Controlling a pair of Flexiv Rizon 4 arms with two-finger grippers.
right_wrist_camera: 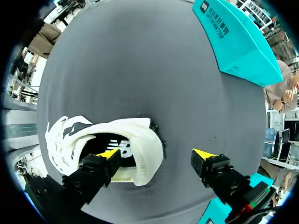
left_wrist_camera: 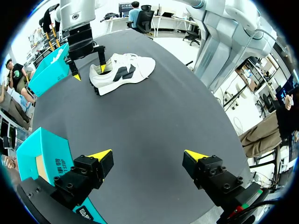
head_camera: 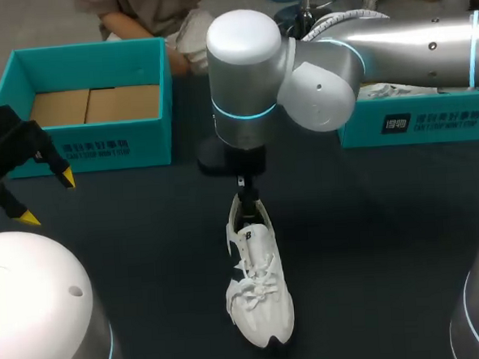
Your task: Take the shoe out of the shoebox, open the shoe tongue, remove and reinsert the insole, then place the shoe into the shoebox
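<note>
Lying out of its box, laces up, on the dark table [head_camera: 374,244], the white shoe [head_camera: 260,284] is being straddled at the heel by the right pincer [right_wrist_camera: 156,156]. One yellow-tipped finger [right_wrist_camera: 108,155] is being kept inside the shoe's opening. The other is being kept outside, behind the heel and apart from it. The pincer is thus being held wide apart, and nothing is being clamped by it.

The left pincer [head_camera: 47,198] is also being held spread wide, with nothing but bare table between its fingers. The shoe is being seen well ahead of it, toes turned away from the right pincer.

Just beside the left pincer, the teal shoebox [head_camera: 91,148] is being left open on the table, and brown cardboard [head_camera: 93,105] is being shown on its floor. A second teal box [head_camera: 419,124] is being partly hidden by the right arm [head_camera: 410,35], well to the side of the right pincer. Something white is being shown over its rim, though what it is cannot be told.
</note>
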